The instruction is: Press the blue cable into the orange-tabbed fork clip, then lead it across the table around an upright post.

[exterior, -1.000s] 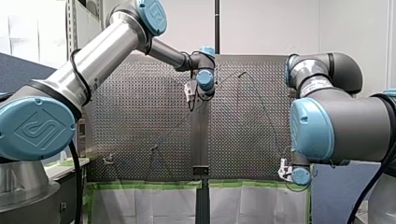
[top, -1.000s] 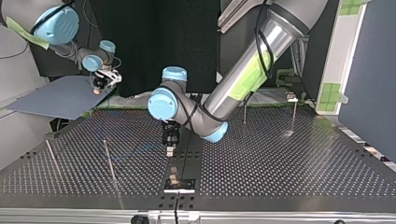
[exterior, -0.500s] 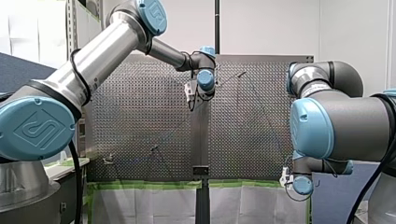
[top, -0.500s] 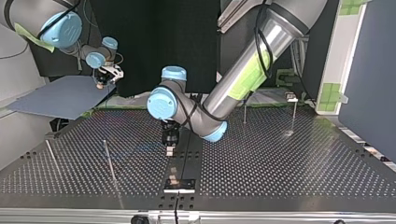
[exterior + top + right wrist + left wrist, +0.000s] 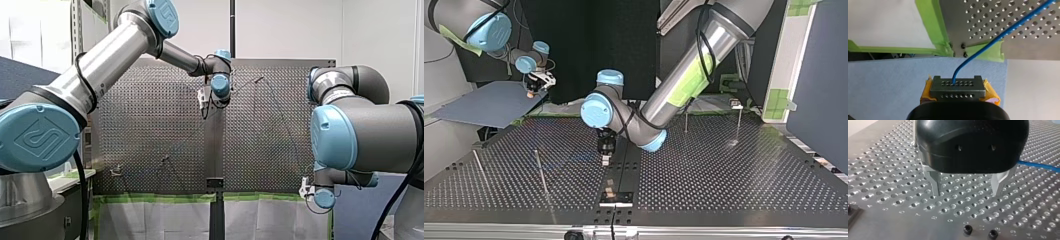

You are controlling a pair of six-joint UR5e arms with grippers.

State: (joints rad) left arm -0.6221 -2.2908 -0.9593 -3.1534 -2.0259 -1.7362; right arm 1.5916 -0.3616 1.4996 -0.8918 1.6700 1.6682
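My left arm's blue joint cap [image 5: 37, 137] carries an embossed emblem whose letters I cannot read. My right gripper [image 5: 958, 86], yellow-padded, stays clamped on the blue cable [image 5: 998, 37] just off the counter [image 5: 978, 15] corner, slightly farther off than a second ago. The cable runs onto the counter. My left gripper [image 5: 966, 193], fingers apart and empty, hovers low over the counter, unmoved.
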